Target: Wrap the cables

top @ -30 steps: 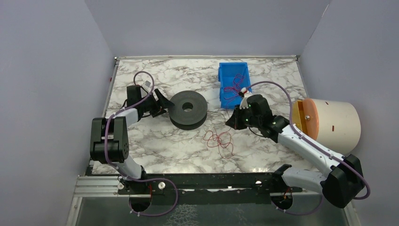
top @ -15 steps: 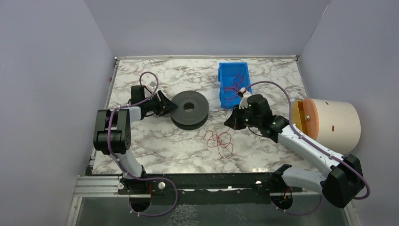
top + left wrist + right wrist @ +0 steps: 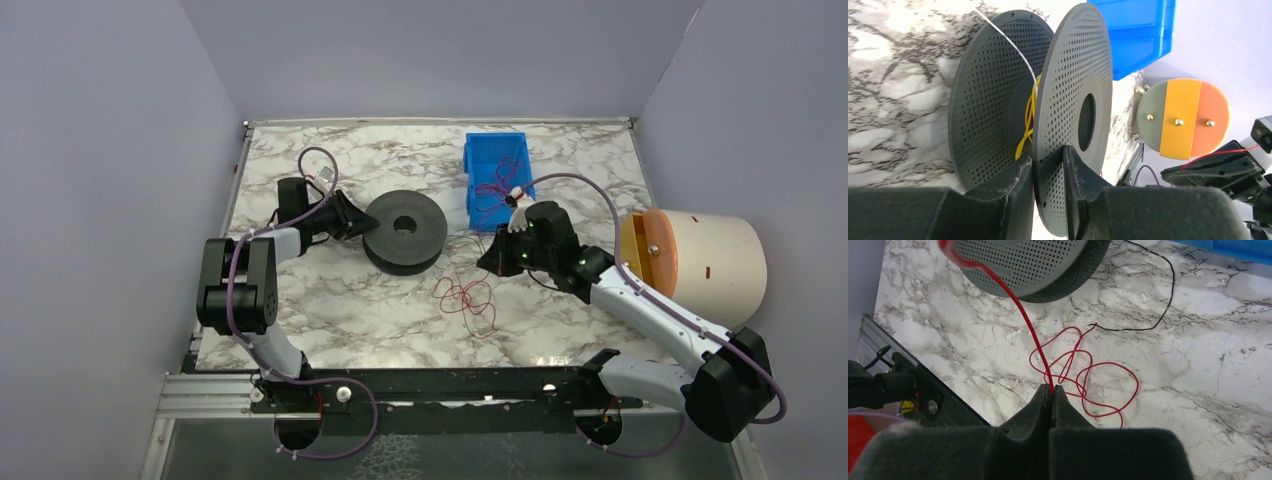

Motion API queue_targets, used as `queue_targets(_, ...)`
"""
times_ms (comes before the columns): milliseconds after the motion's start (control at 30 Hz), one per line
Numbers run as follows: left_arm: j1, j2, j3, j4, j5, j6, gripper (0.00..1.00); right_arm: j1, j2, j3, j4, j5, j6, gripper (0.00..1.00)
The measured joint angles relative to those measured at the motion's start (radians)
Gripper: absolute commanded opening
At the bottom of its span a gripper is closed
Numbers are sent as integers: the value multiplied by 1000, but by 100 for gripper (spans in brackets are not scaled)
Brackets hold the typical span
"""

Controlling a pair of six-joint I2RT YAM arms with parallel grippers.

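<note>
Your spool (image 3: 402,232) is a dark grey reel with two perforated flanges, sitting on the marble surface (image 3: 330,310) left of the blue bin (image 3: 497,150), with the red cable (image 3: 466,298) in loose loops beside it. Only your left wrist view shows the left end effector (image 3: 1048,167) clamped on one flange's rim and yellow wire (image 3: 1024,131) on the hub. Only the right wrist view shows the right end effector (image 3: 1052,390) pinched tight on the red cable, which rises toward the spool.
</note>
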Motion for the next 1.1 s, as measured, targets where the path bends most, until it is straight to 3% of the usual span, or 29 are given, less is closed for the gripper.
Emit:
queue_targets(167,-14,-62,-3,2,1,1,0,0,-13,-1,-9,1,1,1)
queue_targets(467,-34,-211,-13,-8,8,5,0,0,-85,-1,-59,24,0,1)
queue_targets(800,-129,-425,-8,-211,-220,186,0,0,-133,18,-127,81,-1,1)
queue_targets(1100,-264,-589,30,-403,-523,299,0,0,-143,27,-154,117,-1,1)
